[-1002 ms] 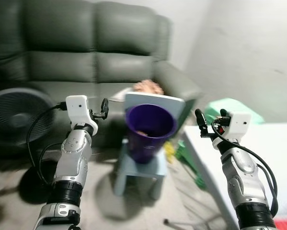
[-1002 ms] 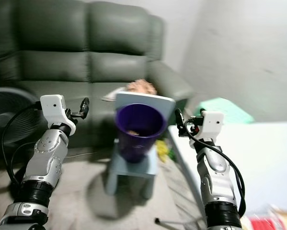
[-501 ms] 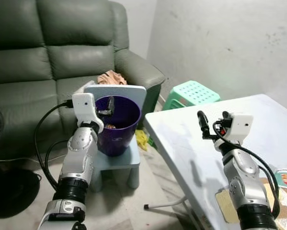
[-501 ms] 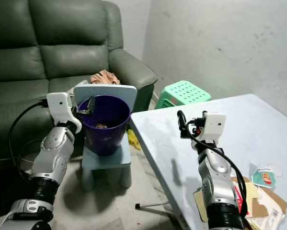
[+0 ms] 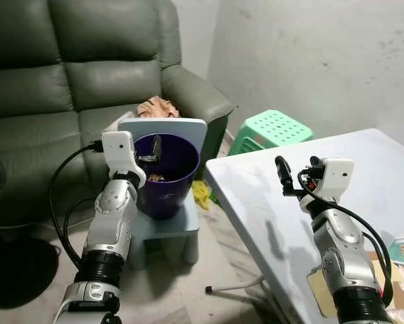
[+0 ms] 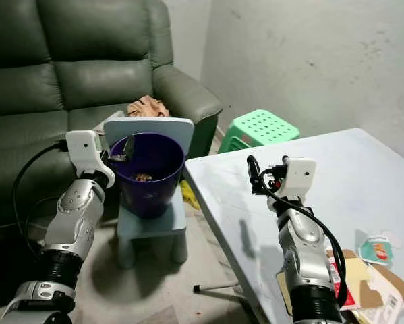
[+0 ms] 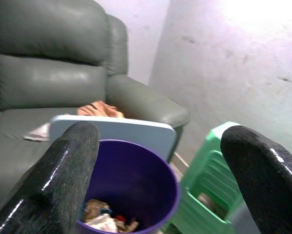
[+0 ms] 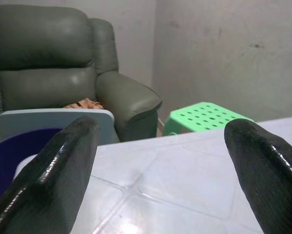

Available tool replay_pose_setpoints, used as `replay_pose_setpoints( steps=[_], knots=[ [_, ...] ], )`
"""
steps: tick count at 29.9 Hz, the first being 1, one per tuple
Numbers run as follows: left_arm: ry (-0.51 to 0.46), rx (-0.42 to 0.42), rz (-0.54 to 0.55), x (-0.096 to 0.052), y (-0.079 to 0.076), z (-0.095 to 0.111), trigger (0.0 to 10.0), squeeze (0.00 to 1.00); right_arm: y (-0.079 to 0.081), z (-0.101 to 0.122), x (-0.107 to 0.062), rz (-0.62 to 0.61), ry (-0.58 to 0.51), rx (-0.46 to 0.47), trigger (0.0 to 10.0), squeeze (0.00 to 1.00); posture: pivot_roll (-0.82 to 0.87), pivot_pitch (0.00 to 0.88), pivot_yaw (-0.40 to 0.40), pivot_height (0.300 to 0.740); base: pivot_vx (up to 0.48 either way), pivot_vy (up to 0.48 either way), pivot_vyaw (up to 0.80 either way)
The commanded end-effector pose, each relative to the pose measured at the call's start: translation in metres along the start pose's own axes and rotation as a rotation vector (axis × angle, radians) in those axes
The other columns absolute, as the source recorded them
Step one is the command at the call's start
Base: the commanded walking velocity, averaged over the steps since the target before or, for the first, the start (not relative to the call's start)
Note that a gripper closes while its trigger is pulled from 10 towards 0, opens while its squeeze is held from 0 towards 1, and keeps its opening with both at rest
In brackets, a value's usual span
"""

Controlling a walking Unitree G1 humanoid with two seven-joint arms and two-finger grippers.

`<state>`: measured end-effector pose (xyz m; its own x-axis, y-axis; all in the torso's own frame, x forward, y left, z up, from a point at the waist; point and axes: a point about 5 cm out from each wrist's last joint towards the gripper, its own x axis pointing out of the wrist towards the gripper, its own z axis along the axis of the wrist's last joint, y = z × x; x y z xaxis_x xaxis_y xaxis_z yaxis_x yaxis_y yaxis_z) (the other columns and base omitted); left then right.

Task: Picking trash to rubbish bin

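**Ana:** Trash first: some already lies at the bottom of the purple bin [image 5: 162, 177], and more wrappers and card [image 6: 370, 270] sit on the white table's [image 6: 336, 182] near right corner, well apart from the bin.

**Ben:** Where does the bin stand?

**Ana:** On a small blue stool [image 5: 164, 233] in front of the grey sofa [image 5: 67, 88], just left of the table's edge. A green stool [image 5: 272, 128] is beyond it, by the wall.

**Ben:** And the grippers?

**Ana:** Left gripper [image 5: 151, 150] is held short of the bin's mouth, forearm about level, fingers spread wide, nothing between them. Right gripper [image 6: 266, 177] is raised over the table, right of the bin, forearm about level too, fingers wide apart and bare.

**Ben:** So both are empty. What's the sensible play?

**Ana:** My read is that the next pick belongs to the table litter. The right arm looks closer to it. It should come down flat on one piece, pinch low, because thin wrappers slide on that smooth top. Then carry it across to the bin, releasing only once past the rim.
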<state>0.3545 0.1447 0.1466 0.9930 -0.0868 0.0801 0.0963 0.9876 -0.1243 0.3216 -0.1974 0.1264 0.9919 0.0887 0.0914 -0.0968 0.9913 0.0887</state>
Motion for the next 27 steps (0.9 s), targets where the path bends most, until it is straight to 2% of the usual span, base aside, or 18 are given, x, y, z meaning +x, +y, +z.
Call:
replay_pose_setpoints(
  steps=[1,10,18,27],
  knots=[
    [0.002,-0.006,-0.018,-0.001,-0.003,0.0,10.0,0.0,-0.001,0.004,0.0,0.002,-0.01,-0.013,10.0,0.0,-0.03,0.0,-0.125,0.74,0.0,0.0,-0.64],
    [0.01,-0.008,-0.009,0.0,-0.003,0.0,10.0,0.0,0.004,0.002,-0.001,0.017,0.0,-0.007,10.0,0.0,-0.02,0.0,-0.125,0.74,0.0,0.425,-0.66],
    [0.06,-0.018,0.037,0.002,-0.002,-0.005,10.0,0.0,0.008,-0.001,-0.003,0.024,0.009,-0.004,10.0,0.0,-0.02,0.0,-0.125,0.74,0.0,0.0,-0.66],
    [0.066,0.0,0.016,0.001,-0.005,-0.005,10.0,0.0,0.009,-0.003,-0.005,0.022,0.022,-0.003,10.0,0.0,-0.02,0.0,-0.123,0.74,0.0,0.0,-0.66]
  ],
)
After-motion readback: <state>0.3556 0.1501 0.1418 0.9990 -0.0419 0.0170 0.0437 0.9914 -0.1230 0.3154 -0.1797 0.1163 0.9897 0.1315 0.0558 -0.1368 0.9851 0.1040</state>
